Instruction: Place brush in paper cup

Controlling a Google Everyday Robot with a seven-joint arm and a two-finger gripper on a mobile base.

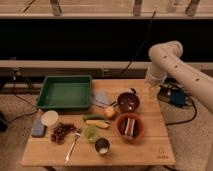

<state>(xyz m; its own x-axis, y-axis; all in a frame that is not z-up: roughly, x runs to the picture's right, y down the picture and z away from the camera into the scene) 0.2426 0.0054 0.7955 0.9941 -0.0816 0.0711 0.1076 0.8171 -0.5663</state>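
The paper cup (49,118) is short, wide and white. It stands at the table's left, in front of the green tray (65,92). I cannot make out the brush anywhere in view. My gripper (152,90) hangs from the white arm (170,60) over the table's far right edge, just right of the dark bowl (128,102). It is far from the paper cup.
On the wooden table (150,147) are a blue sponge (38,128), grapes (62,132), a silver fork (71,147), a light-green cup (91,134), a dark metallic cup (102,146), a banana (97,122), an orange fruit (109,112), a grey cloth (101,97) and a red-brown bowl (131,126).
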